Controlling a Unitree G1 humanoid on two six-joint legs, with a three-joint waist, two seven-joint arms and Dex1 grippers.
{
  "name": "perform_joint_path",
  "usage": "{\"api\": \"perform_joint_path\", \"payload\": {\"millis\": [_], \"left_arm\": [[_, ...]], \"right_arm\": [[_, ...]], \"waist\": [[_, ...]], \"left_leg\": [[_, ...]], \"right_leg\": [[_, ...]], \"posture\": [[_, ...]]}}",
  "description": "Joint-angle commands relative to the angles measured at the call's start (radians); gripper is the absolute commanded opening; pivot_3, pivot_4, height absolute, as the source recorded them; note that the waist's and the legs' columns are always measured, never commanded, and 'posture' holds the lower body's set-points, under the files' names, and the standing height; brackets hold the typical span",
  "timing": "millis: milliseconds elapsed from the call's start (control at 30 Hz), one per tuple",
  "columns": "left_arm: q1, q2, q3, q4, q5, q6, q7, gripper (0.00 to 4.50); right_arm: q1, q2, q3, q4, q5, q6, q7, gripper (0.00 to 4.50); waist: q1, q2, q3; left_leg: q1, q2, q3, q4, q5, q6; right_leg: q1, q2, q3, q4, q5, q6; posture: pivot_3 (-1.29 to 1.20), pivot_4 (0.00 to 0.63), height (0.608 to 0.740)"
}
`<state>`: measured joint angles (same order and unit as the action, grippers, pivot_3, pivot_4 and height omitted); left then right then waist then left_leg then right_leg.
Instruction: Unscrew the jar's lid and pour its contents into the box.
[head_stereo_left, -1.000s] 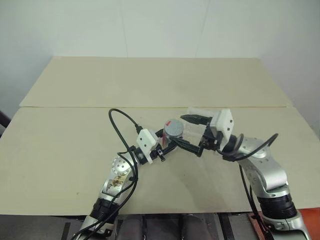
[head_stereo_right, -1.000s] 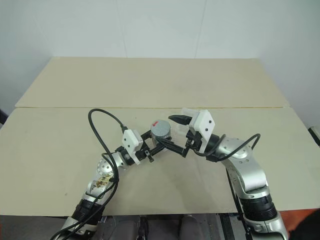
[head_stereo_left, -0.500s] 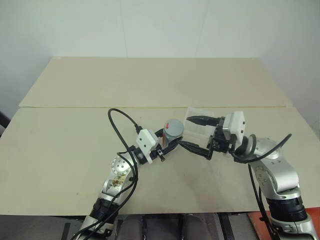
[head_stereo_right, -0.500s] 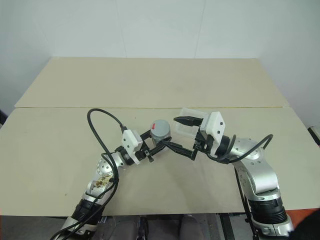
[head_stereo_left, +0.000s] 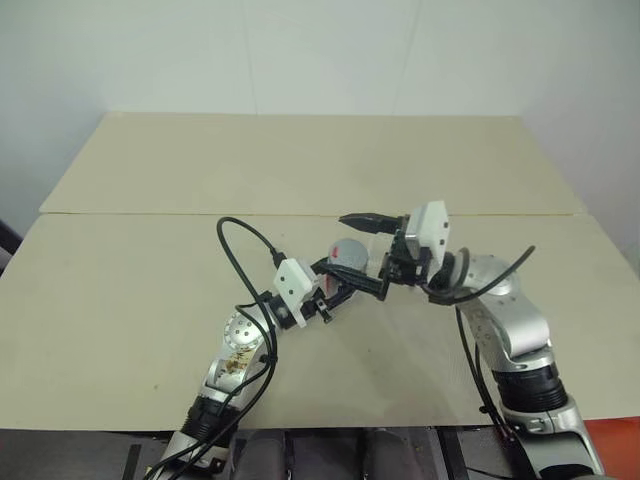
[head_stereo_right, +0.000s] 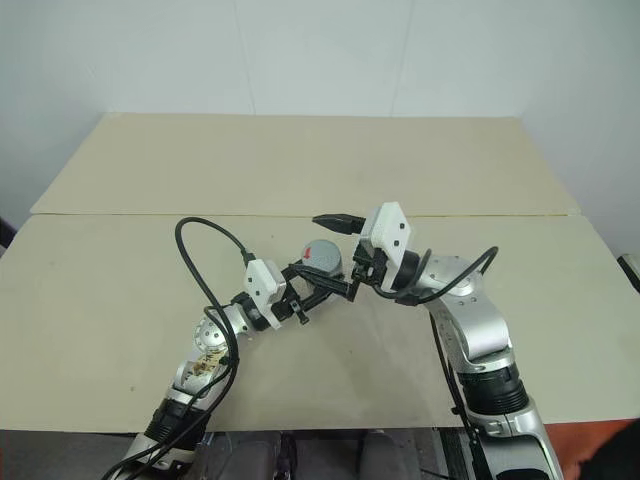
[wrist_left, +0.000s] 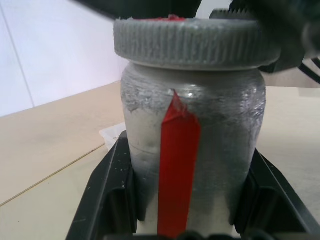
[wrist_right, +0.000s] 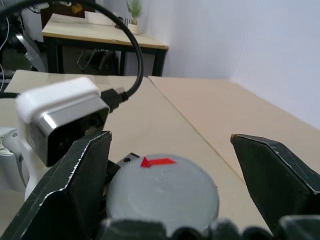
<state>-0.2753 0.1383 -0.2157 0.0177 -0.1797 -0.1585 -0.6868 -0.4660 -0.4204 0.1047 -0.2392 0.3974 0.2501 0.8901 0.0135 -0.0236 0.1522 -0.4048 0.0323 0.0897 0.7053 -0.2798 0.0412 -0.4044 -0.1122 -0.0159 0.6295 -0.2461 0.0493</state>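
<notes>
Jar (wrist_left: 192, 160): upright above mid-table, clamped between the left gripper's (head_stereo_left: 335, 285) fingers. Red stripe on wall. Lid (wrist_right: 162, 192): grey, ribbed, seated on the jar, red mark on top. Right gripper (head_stereo_left: 372, 252): at the jar's 2 o'clock, fingers wide apart, straddling the lid.

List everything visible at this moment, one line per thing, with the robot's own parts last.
jar: one, silvery-clear with a red vertical stripe, upright in the left hand above the near table.
lid: one, grey with a red mark, on top of the jar.
table: two, beige, set end to end, a seam between them.
desk: one, light top on dark legs, in the background of the right wrist view, a small plant on it.
left hand: one, black fingers, shut on the jar.
right hand: one, black fingers, open, either side of the lid.
</notes>
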Motion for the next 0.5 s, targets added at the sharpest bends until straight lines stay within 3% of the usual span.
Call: {"api": "perform_joint_path", "payload": {"millis": [33,500], "left_arm": [[-0.007,-0.007,0.000,-0.015,-0.001,-0.028,0.008,1.93],[-0.001,-0.006,-0.001,-0.014,-0.001,-0.033,0.012,1.93]], "right_arm": [[-0.016,-0.010,-0.024,-0.009,-0.001,-0.032,0.001,4.45],[0.058,-0.073,-0.075,-0.068,0.051,-0.025,0.041,4.45]], "waist": [[-0.001,0.000,0.000],[-0.001,0.000,0.000]], "left_leg": [[0.000,0.000,0.000,0.000,0.000,0.000],[0.001,0.000,0.000,0.000,-0.003,0.005]], "right_leg": [[0.000,0.000,0.000,0.000,0.000,0.000],[0.000,0.000,0.000,-0.001,0.000,0.000]], "posture": [[0.00,0.150,0.740],[0.00,0.150,0.740]]}}
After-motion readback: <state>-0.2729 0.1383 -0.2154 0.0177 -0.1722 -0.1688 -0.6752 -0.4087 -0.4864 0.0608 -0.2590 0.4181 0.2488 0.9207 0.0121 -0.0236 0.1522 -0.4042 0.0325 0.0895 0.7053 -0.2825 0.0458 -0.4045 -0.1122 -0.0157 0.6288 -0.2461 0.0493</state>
